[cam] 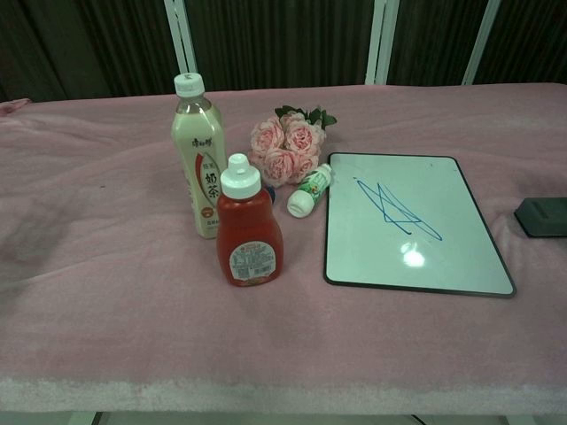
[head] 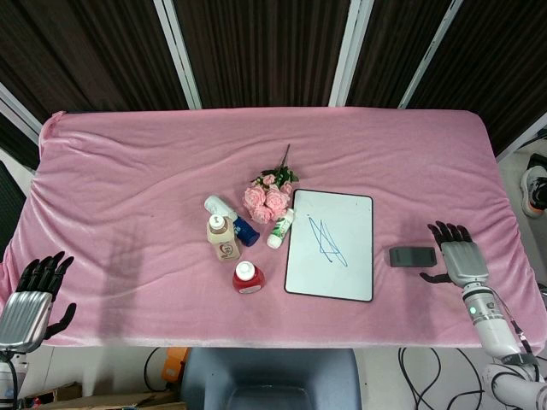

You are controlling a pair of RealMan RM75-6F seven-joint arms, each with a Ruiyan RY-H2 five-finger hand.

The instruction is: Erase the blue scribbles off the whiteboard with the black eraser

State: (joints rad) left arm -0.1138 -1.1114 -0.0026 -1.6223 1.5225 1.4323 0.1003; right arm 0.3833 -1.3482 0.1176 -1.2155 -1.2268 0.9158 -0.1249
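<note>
A black-framed whiteboard [head: 331,244] [cam: 408,221] lies flat on the pink cloth, with blue scribbles [head: 328,240] [cam: 395,207] across its middle. The black eraser [head: 413,256] [cam: 542,216] lies on the cloth just right of the board. My right hand [head: 457,254] hovers a little to the right of the eraser, fingers spread, holding nothing. My left hand [head: 36,295] is at the table's near-left corner, fingers apart and empty. The chest view shows neither hand.
Left of the board stand a red-bodied sauce bottle [head: 248,277] [cam: 248,224] and a tall milk-tea bottle [head: 223,238] [cam: 200,159]. A small green-white bottle [head: 280,228] [cam: 310,189], a blue-white bottle [head: 231,218] and pink roses [head: 270,196] [cam: 288,146] lie beside them.
</note>
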